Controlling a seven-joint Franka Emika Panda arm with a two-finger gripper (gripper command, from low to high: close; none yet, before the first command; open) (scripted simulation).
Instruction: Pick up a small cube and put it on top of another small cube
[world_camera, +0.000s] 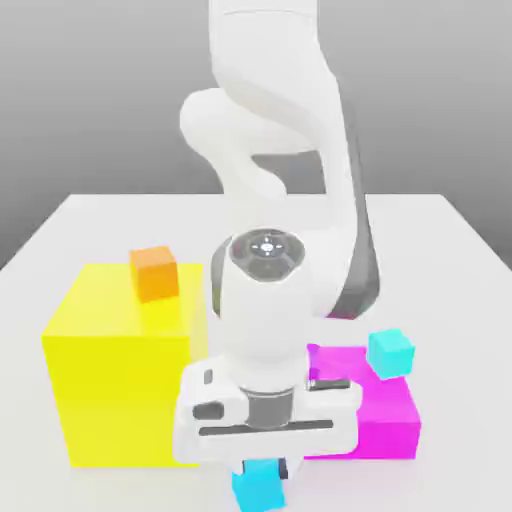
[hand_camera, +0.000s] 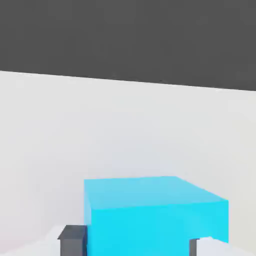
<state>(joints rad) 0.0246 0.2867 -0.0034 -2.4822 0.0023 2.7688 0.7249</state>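
The claw is clamped on a small blue cube, low at the near side of the scene, around the middle from the exterior view's left to its right. The hand view shows a dark pad against one side of the cube and the other finger across from it, so the cube sits between the two, its top face bare.

The grasp looks made; the lift and the stacking are left. Whether the cube has cleared the table, I cannot tell.

Outward from the claw, toward the exterior view's right and a little farther off, a magenta block carries a bright cyan cube, well apart from the held one. A small purple thing shows there too, partly hidden by the arm. Toward the exterior view's left, a big yellow block bears an orange cube. The cyan cube may be the one to stack on, though the task does not say which; reaching it would first call for a lift.
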